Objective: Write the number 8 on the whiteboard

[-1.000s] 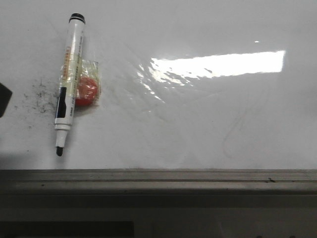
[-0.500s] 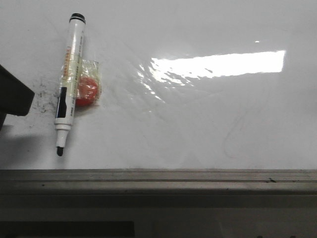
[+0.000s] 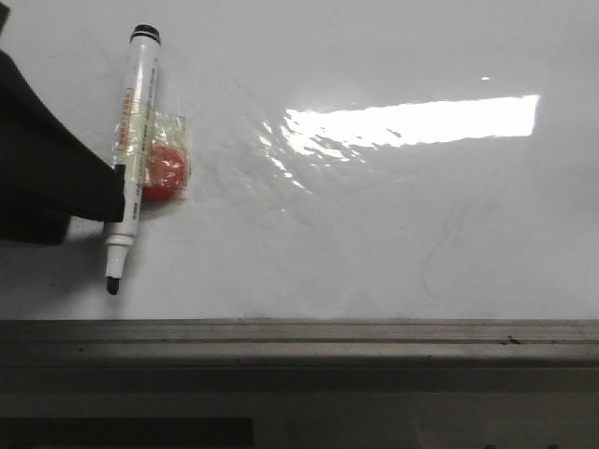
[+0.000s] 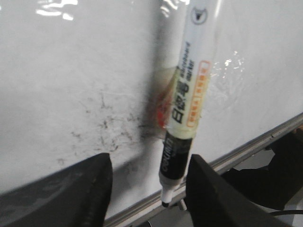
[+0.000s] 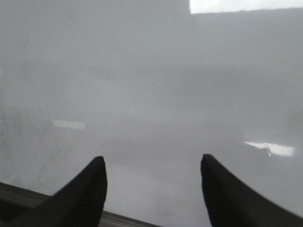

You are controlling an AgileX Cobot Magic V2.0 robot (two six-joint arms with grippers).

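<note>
Whiteboard (image 3: 374, 224) fills the front view, glossy and unmarked by any clear figure; only faint black specks (image 4: 106, 125) lie beside the marker (image 3: 129, 154). That marker rests uncapped on the board, tip toward the grey ledge (image 3: 299, 337), taped over a red round magnet (image 3: 164, 173). The left pincer (image 4: 147, 189) is spread wide with the marker's dark end between its fingers, not gripped. The right pincer (image 5: 151, 189) hangs open above bare board, holding nothing.
</note>
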